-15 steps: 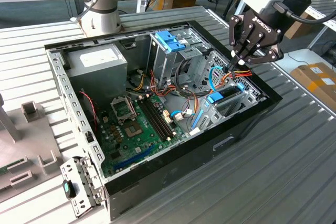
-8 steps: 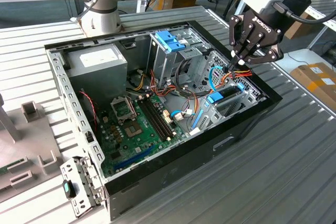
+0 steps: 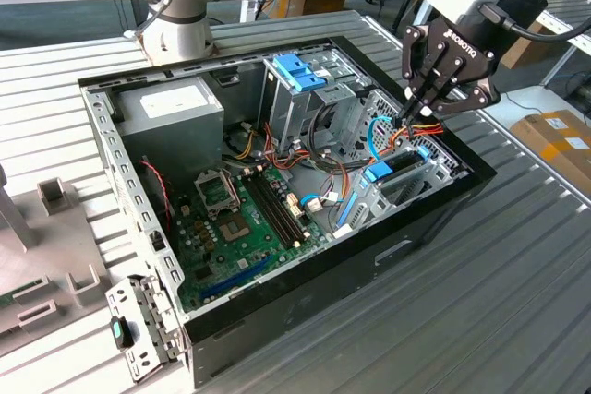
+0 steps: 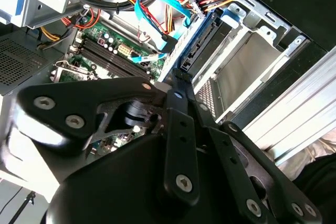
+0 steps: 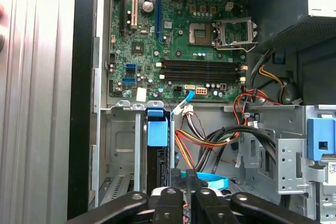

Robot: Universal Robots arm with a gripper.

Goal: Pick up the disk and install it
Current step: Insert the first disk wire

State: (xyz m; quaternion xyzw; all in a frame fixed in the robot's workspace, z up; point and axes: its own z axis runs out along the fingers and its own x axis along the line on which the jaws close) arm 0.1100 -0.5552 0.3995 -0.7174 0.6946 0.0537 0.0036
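Disk [image 3: 395, 171] stands on edge inside the metal drive bay [image 3: 441, 165] at the corner of the open computer case [image 3: 305, 274], at the exterior view's right. Its light-blue carrier frame faces up and its dark body sits low between the bay walls. In the first wrist view the disk [image 5: 157, 135] sits in the slot beside the bay's side wall [image 5: 121, 145], with its blue tab towards the motherboard [image 5: 178, 35].

The end effector [image 3: 417, 117] hangs just above the disk's far end with its fingers pressed together and nothing pinched between them. In the second wrist view the joined tips of the end effector [image 4: 176, 85] meet the end of the disk's blue edge [image 4: 195, 38]. I cannot tell whether they press on it or just hover over it.

Judging by this, the pick-up is done and the work is at the seating stage, with the disk in its bay but perhaps not fully home.

Finishing the seat calls for a straight push along the slot on the carrier frame, not on the drive body. It also calls for clearance from the bundle of red, yellow and orange wires [image 3: 413, 132] and the blue ribbon cable [image 4: 157, 1], which lie close beside the fingertips. The case rests on the ribbed counter [image 3: 499, 320].
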